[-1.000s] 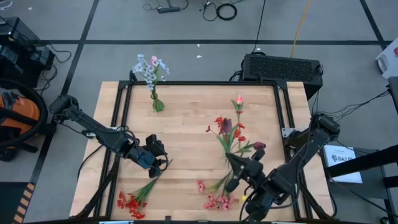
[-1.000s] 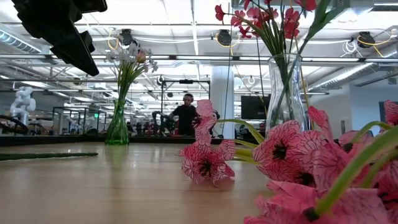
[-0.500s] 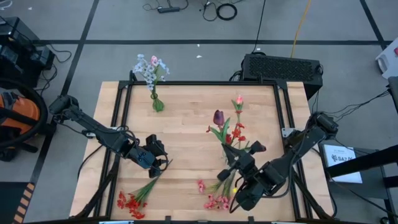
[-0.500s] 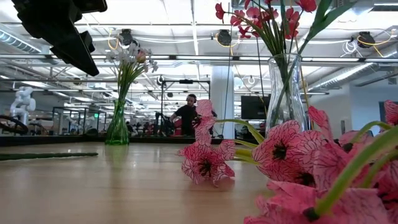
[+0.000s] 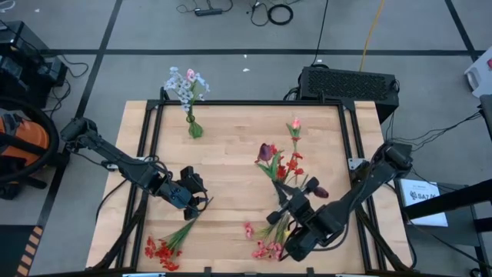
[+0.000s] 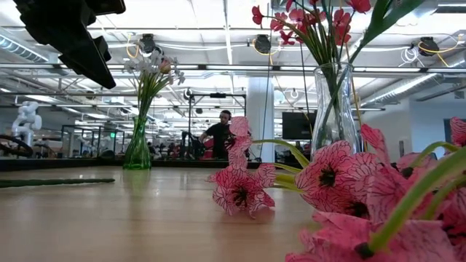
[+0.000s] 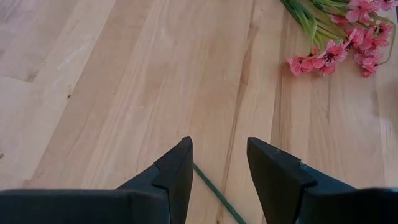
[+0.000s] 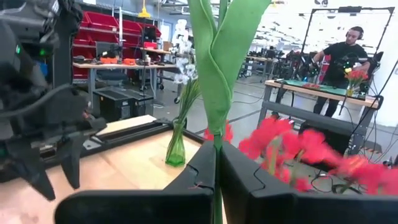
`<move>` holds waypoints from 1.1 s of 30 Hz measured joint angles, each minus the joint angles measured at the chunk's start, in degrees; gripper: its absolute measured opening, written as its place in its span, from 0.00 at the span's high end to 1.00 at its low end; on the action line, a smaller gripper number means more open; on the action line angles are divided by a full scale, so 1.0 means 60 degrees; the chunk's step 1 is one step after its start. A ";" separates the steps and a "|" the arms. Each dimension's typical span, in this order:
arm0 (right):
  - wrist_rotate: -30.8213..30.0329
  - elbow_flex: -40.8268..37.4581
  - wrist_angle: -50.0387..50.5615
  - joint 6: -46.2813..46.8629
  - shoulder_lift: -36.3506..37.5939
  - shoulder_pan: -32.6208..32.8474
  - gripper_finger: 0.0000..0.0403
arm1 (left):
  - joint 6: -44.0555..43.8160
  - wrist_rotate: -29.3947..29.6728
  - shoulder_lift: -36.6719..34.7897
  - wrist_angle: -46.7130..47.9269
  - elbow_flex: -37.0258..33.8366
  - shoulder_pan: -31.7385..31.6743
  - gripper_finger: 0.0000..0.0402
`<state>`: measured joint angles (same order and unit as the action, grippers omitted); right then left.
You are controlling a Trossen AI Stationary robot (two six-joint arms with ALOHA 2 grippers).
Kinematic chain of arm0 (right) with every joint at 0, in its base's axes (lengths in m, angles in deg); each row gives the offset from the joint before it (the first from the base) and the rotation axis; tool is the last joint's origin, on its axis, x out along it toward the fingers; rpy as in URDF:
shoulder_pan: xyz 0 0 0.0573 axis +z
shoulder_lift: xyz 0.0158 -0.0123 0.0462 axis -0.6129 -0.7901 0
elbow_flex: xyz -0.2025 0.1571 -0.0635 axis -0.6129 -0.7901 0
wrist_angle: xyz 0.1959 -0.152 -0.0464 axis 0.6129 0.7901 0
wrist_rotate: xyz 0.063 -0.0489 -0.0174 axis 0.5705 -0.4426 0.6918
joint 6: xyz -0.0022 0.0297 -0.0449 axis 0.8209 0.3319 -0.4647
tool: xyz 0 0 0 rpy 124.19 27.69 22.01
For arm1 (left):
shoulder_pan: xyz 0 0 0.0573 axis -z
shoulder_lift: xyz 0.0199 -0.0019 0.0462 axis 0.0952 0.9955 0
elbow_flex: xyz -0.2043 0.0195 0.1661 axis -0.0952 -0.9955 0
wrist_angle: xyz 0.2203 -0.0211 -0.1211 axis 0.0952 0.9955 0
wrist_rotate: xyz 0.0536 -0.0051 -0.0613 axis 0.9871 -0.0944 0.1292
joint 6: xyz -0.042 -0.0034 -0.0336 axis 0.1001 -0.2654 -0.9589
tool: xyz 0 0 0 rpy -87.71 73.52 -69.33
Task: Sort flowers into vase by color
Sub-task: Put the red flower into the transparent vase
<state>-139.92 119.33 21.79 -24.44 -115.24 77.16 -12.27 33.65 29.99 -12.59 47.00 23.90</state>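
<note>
Here right end effector grips tulip stem — left idle.

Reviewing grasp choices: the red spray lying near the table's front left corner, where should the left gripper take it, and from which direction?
Best on the bare green stem, coming from straight above. The red spray lies flat, blooms bunched at the corner, stem running up toward the left gripper, whose open fingers already hover over the stem's end. The thin stem suits a pinch better than the loose blooms. The right gripper holds a tulip stem.

Bright, even overhead lighting with soft shadows; nearby pink flowers in the low view are sharp.
</note>
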 joint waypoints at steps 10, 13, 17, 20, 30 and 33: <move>0.0066 -0.0004 0.0836 0.1169 -0.0471 -0.0066 0.99 | 0.0000 -0.0004 0.0002 -0.0001 0.0004 0.0000 0.61; 0.0065 -0.0004 0.1221 0.1619 -0.0467 -0.0058 0.98 | 0.0000 0.0000 0.0000 0.0000 0.0004 0.0000 0.61; 0.0443 -0.0004 0.1285 0.1539 -0.0463 -0.0087 0.97 | 0.0000 -0.0004 0.0004 -0.0002 0.0004 0.0000 0.61; 0.0637 -0.0004 0.1284 0.1477 -0.0463 -0.0113 0.95 | 0.0000 -0.0004 0.0003 0.0000 0.0004 0.0000 0.61; 0.0832 -0.0004 0.1394 0.1380 -0.0424 -0.0095 0.83 | -0.0003 -0.0004 0.0000 -0.0004 0.0004 0.0004 0.61; 0.0802 -0.0004 0.1429 0.1285 -0.0315 -0.0084 0.80 | -0.0011 -0.0004 0.0000 -0.0004 0.0004 0.0004 0.61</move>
<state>-135.11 119.30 30.36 -16.73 -117.13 76.65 -12.34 33.63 29.99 -12.61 47.02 23.92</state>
